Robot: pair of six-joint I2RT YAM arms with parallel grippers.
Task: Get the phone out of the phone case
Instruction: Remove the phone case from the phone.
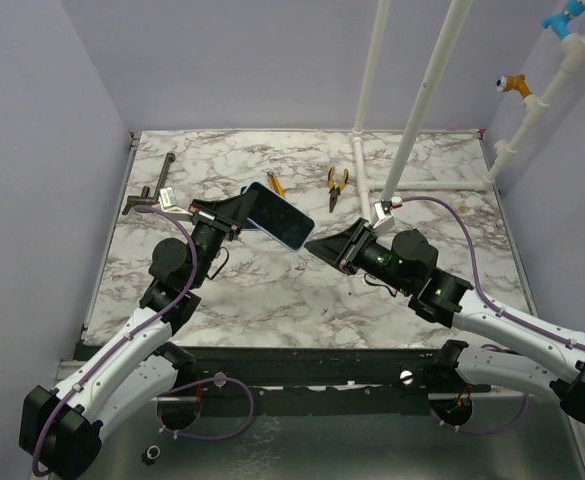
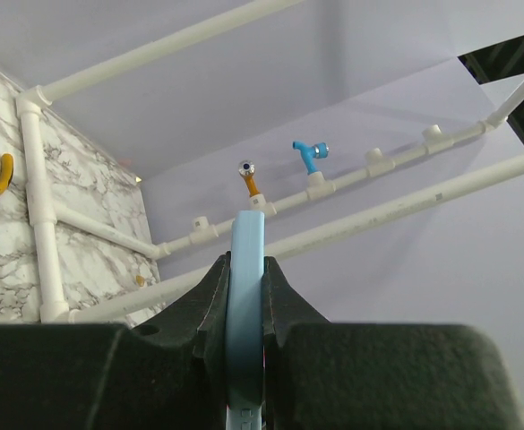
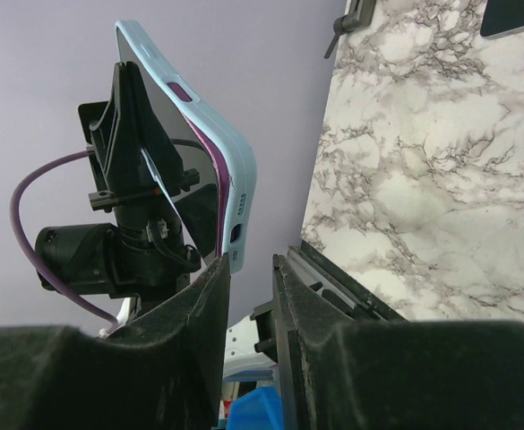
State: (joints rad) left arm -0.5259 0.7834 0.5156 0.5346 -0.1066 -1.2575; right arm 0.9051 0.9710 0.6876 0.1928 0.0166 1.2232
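Where pinched aloft, pale-blue phone case (image 1: 280, 216)

Bright, even, soft-shadowed light; both wrist views blur the near black jaws.

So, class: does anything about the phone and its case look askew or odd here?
Yes. On the phone held in the left gripper, the light blue case has peeled away at one corner, showing a magenta edge. The right gripper sits just below that corner.
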